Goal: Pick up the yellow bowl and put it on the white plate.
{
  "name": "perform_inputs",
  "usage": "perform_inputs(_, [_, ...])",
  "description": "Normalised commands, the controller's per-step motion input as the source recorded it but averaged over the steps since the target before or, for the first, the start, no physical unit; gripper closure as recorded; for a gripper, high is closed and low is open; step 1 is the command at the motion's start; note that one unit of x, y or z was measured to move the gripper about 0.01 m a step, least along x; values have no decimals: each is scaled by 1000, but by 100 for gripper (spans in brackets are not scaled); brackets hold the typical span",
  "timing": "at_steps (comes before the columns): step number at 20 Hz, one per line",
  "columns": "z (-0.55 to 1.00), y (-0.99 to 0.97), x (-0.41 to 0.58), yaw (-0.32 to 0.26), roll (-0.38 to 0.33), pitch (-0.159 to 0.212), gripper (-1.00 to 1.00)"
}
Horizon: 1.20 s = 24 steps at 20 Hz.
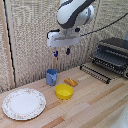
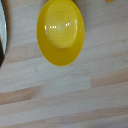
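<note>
gripper [image 1: 61,51] | fingers apart, empty | high above yellow bowl [image 1: 64,91]

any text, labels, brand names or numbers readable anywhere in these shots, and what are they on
None: no readable text in either view.
Yellow bowl: plain, no markings.
Blue mug: no print visible.
White plate: only a faint patterned rim, no lettering.
Toaster oven: any label is too small and blurred to read.
Claw and white arm: no legible logo.

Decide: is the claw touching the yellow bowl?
Apart. The exterior view shows the claw hanging high above the yellow bowl, with bare wall between them.
</note>
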Motion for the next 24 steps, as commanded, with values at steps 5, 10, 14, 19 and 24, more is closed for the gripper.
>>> perform_inputs(5, [-560,-191,-402,56,-15,5,-100])
perform_inputs(10, [-604,-262,-273,71,0,17,-100])
perform_inputs(14, [-576,-256,-119,91,0,12,-100])
perform_inputs(19, [-611,-220,-26,96,-5,35,-100])
perform_inputs(24, [-582,-181,-31,95,-3,54,-100])
